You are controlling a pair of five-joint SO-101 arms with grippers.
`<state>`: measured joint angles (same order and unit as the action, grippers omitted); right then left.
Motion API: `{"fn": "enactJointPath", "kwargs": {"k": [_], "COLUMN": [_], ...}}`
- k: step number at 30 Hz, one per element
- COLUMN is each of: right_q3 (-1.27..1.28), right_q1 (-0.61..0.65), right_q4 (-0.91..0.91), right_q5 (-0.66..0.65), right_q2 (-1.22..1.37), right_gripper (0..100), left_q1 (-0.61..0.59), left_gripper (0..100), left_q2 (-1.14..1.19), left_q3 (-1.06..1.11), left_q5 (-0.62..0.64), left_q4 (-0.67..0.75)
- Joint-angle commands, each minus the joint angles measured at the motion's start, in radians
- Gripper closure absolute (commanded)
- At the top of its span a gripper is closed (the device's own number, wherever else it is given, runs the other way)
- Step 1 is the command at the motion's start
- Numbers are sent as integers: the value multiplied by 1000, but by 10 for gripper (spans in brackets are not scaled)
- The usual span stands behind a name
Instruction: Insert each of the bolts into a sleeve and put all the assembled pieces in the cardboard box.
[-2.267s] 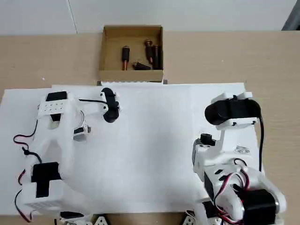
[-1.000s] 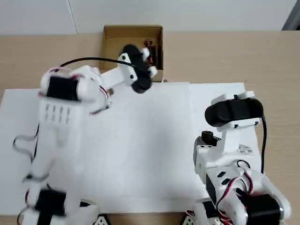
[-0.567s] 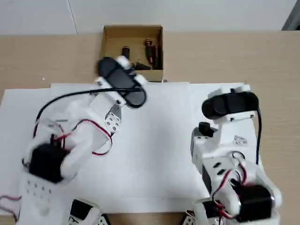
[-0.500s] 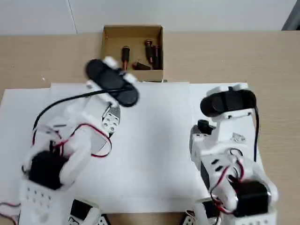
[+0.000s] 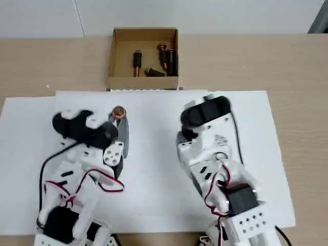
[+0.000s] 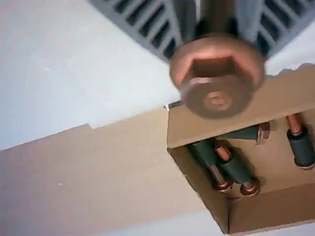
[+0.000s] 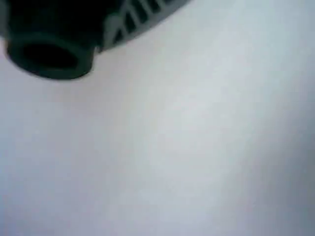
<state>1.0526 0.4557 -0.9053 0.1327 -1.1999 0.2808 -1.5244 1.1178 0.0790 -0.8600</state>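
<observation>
Two arms: both stand over the white paper sheet on the tabletop. The left arm is toward the sheet's left edge and the right arm is just right of its middle.
Left gripper: clamped on a bolt, with grey ribbed fingers on either side of the shank.
Bolt: copper-coloured, with its hex head pointing toward the sheet's far edge. It is held clear of the paper, short of the box.
Right gripper: grasping a sleeve above bare paper.
Sleeve: black, with its open bore facing the wrist camera.
Cardboard box: just beyond the sheet's far edge, left of the tabletop's middle, open at the top.
Assembled pieces: several lie inside the box. Two sit side by side near its right wall.
</observation>
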Motion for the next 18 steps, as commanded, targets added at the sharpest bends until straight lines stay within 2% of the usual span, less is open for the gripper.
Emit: {"fn": "enactJointPath", "kwargs": {"k": [1, 4, 8, 12, 18], "right_q3": [68, 132, 212, 232, 233], "right_q1": [81, 145, 202, 254, 294], "right_q4": [139, 225, 335, 387, 403], "right_q5": [-29, -98, -193, -241, -292], "right_q2": [-10, -10, -10, -10, -10], "right_gripper": [995, 995, 995, 995, 995], "left_q1": [6, 6, 3, 2, 5], "left_gripper": [994, 994, 994, 994, 994], "left_q2": [-143, -239, -299, -293, -292], "left_q3": [93, 156, 197, 197, 197], "left_q5": [89, 233, 359, 451, 499], "left_q4": [43, 43, 43, 43, 43]}}
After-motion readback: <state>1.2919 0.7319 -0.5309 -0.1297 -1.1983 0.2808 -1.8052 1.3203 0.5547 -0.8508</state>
